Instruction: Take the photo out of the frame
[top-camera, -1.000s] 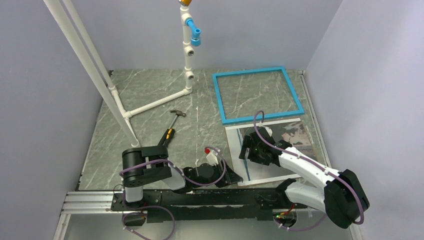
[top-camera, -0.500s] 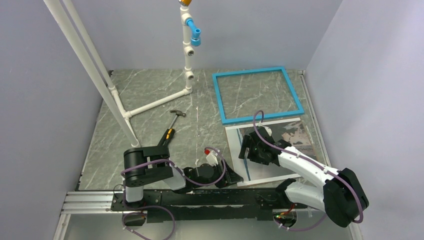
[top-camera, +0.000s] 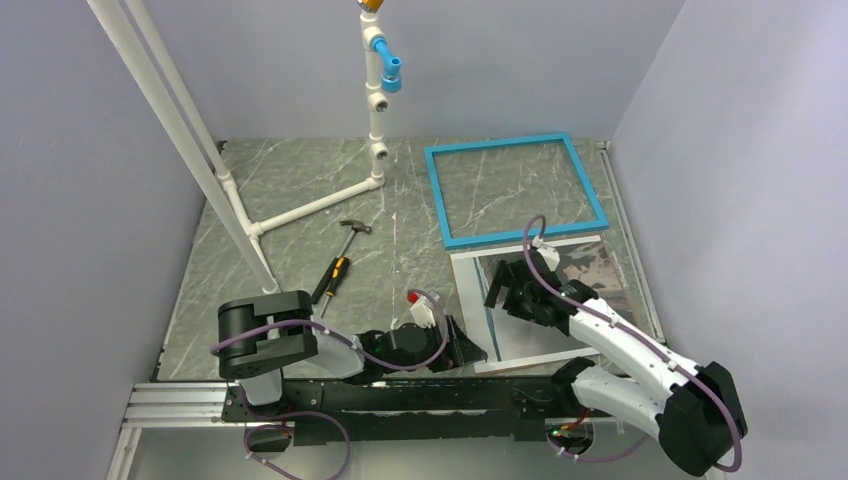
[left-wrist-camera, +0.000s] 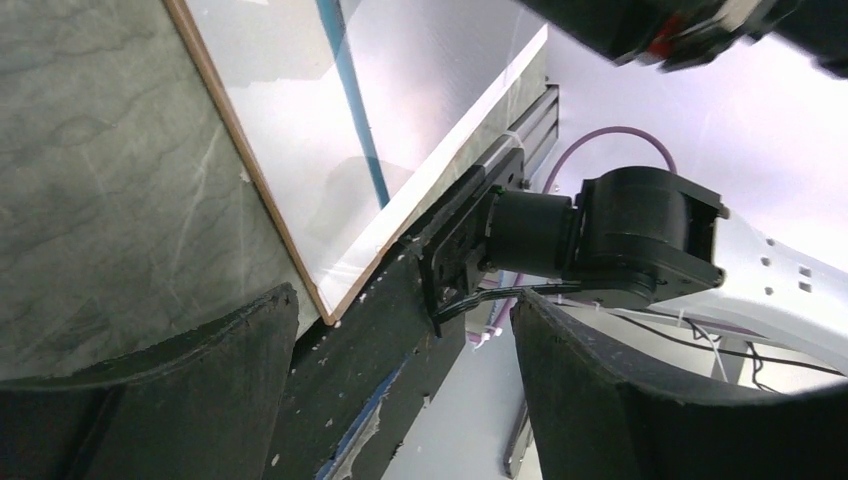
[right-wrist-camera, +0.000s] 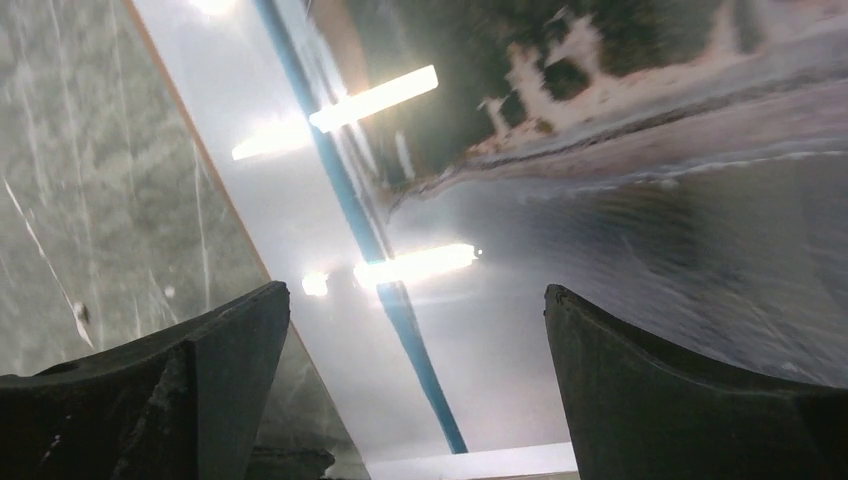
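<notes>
Left pincer (left-wrist-camera: 400, 300) lies low, jaws apart; right pincer (right-wrist-camera: 415, 292) likewise spread.

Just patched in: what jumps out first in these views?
The bright turquoise frame lies flat at the far right of the marbled table, tabletop showing through it. Just nearer lies the glossy photo, the right arm's open fingers above its left part. A hammer lies mid-table.

A grey marble-patterned table (top-camera: 300, 180) sits between plain pale grey walls (top-camera: 500, 70). A white pipe stand (top-camera: 375, 120) rises at the back, with a blue fitting (top-camera: 386, 60) and an orange cap (top-camera: 371, 5) near its top. Two long white pipes (top-camera: 170, 110) slant down from the upper left. A hammer (top-camera: 340, 255) with a black grip lies near the table's middle. A metal rail (top-camera: 170, 405) runs along the near edge.
</notes>
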